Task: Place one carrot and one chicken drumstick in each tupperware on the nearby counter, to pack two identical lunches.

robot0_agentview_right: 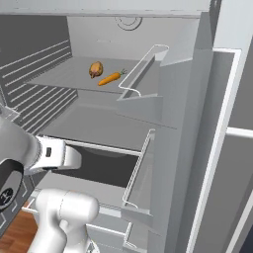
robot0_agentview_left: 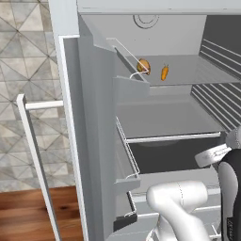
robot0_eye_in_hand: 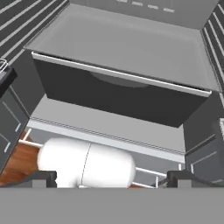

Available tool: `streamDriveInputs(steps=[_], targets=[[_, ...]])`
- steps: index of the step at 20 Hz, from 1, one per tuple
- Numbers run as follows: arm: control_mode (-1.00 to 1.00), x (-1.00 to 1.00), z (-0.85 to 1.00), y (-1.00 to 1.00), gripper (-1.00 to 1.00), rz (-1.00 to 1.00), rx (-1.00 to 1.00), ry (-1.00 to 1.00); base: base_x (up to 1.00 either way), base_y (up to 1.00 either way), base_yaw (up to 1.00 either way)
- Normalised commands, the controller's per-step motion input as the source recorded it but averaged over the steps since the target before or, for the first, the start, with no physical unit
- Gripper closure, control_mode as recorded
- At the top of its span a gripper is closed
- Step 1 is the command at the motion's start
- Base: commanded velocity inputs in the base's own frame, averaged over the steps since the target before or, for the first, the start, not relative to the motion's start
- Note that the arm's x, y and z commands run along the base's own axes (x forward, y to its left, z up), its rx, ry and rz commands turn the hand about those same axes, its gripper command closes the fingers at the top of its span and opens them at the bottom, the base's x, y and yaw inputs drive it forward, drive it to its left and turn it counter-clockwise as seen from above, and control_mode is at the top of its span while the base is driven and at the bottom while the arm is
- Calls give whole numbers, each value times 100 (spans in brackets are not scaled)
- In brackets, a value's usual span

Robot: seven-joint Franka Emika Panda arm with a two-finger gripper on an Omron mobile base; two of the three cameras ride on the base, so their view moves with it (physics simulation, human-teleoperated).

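An open grey refrigerator fills the scene, seen from a mobile robot parked in front of it. On the upper shelf (robot0_agentview_left: 188,75), toward the front, lie an orange carrot (robot0_agentview_left: 164,72) and a brown chicken drumstick (robot0_agentview_left: 143,66). They sit near each other but apart; in the left base view the drumstick is to the left of the carrot, partly behind the corner of a door bin. In the right base view the drumstick (robot0_agentview_right: 95,69) lies behind and left of the carrot (robot0_agentview_right: 109,78), whose green top points right.

In the hand view, the gripper (robot0_eye_in_hand: 111,179) has its two dark fingertips (robot0_eye_in_hand: 46,178) spread wide apart at the bottom corners, with nothing between them. Ahead of the fingers is the middle shelf (robot0_eye_in_hand: 131,48), bare and edged with a pale metal strip, and under it a dark recess. Closer to the fingers is a lower grey ledge (robot0_eye_in_hand: 105,124). The carrot and drumstick are on the shelf above the one the fingers face, well away from the fingertips.

The fridge door (robot0_agentview_left: 92,141) stands open on the left of the left base view, carrying clear-railed door bins (robot0_agentview_left: 129,160). Beyond it are a patterned tile wall (robot0_agentview_left: 28,70) and a strip of reddish-brown wood floor (robot0_agentview_left: 33,214). Ribbed grey walls (robot0_agentview_right: 34,84) line the fridge interior.
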Motion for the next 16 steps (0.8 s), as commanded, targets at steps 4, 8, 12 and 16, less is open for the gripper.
streamDriveInputs(steps=[4, 8, 12, 16], targets=[[-100, -1, 43, 0, -100, -10, 0, -36, 0, 0, 0], [-100, 2, 36, 0, -100, -20, 6, -19, 0, 0, 0], [-100, 12, 44, 0, -100, -23, 14, -5, 0, 0, 0], [-100, 21, 37, 0, -100, -13, 21, -8, 0, 0, 0]])
